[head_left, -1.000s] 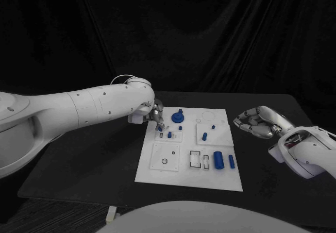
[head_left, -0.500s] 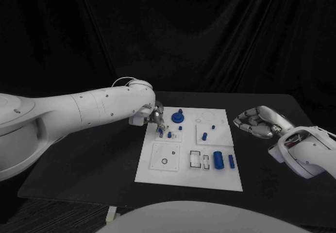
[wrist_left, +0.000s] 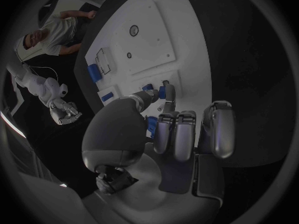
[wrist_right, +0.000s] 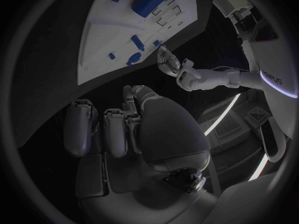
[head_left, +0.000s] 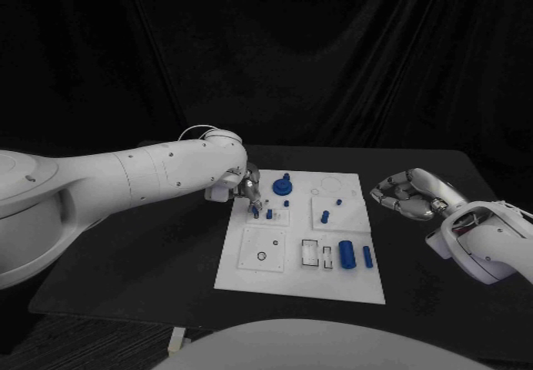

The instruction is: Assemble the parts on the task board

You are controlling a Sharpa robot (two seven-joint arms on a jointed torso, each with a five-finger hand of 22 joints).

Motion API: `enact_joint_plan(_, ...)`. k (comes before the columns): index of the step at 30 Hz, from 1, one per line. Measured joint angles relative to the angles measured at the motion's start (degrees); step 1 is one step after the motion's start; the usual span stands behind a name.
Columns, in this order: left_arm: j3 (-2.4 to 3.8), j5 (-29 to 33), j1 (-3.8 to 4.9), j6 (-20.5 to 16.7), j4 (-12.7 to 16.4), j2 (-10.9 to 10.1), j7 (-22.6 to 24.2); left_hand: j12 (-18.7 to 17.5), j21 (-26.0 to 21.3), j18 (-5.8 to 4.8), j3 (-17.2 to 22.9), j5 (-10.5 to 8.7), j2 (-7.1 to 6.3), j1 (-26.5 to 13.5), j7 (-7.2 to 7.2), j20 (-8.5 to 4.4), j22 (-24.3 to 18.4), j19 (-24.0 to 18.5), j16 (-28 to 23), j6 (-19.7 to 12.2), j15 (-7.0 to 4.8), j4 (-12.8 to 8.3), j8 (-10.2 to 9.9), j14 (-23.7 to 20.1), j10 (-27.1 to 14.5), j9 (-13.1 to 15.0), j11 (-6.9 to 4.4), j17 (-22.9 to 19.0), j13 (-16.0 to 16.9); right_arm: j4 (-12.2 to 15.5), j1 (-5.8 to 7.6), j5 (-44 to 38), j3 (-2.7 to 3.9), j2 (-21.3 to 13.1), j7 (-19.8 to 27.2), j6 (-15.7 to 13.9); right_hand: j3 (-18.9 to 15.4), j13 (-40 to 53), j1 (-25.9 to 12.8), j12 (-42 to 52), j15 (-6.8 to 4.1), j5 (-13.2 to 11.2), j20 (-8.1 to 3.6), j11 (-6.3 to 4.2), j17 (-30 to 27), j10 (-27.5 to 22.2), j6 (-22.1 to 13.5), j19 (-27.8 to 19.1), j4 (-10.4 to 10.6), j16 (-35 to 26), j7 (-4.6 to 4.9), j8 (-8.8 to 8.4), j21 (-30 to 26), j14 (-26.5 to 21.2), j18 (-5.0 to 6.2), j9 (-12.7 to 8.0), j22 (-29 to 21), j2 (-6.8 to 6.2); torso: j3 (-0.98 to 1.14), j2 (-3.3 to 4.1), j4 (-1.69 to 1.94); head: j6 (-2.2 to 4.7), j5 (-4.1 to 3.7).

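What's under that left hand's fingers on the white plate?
The left hand pinches a small blue part over the task board. The board spot right beneath is covered by the fingers.

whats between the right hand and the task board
Nothing: in the head view only bare black table separates the right hand, curled and holding nothing, from the task board and its right edge.
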Motion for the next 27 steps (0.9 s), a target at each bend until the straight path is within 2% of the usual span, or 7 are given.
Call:
enact_joint_plan(15, 0.00, 0.0, -0.67, 0.0, 0.1, -0.5, 0.0, 0.0, -0.3, 0.00, 0.1, -0.03, -0.07, -0.1, 0.12, -0.21, 0.0, -0.2, 0.0, -0.1, 0.00, -0.1, 0.0, 0.0, 0.0, 0.0, 0.00, 0.0, 0.0, 0.0, 0.00, 0.0, 0.00, 0.0, 0.0, 0.1, 0.0, 0.0, 0.0, 0.0, 0.00, 0.0, 0.00, 0.00, 0.0, 0.0, 0.0, 0.0, 0.0, 0.0, 0.00, 0.00, 0.0, 0.0, 0.00, 0.0, 0.0, 0.00, 0.00, 0.00, -0.01, 0.00, -0.02)
enact_joint_plan(27, 0.05, 0.0, -0.85, 0.0, 0.4, -0.8, 0.1, 0.0, -0.5, 0.00, 0.1, -0.04, -0.06, -0.1, 0.32, -0.01, 0.0, -0.4, 0.0, -0.1, 0.00, -0.1, 0.0, 0.0, 0.0, 0.0, 0.00, 0.0, 0.0, 0.0, 0.00, 0.0, 0.00, 0.0, 0.0, 0.2, 0.0, 0.0, 0.0, 0.0, 0.00, 0.0, 0.00, 0.00, 0.0, 0.0, 0.0, 0.0, 0.0, 0.0, 0.00, 0.00, 0.0, 0.0, 0.00, 0.0, 0.0, 0.00, 0.01, -0.01, -0.01, 0.00, 0.08)
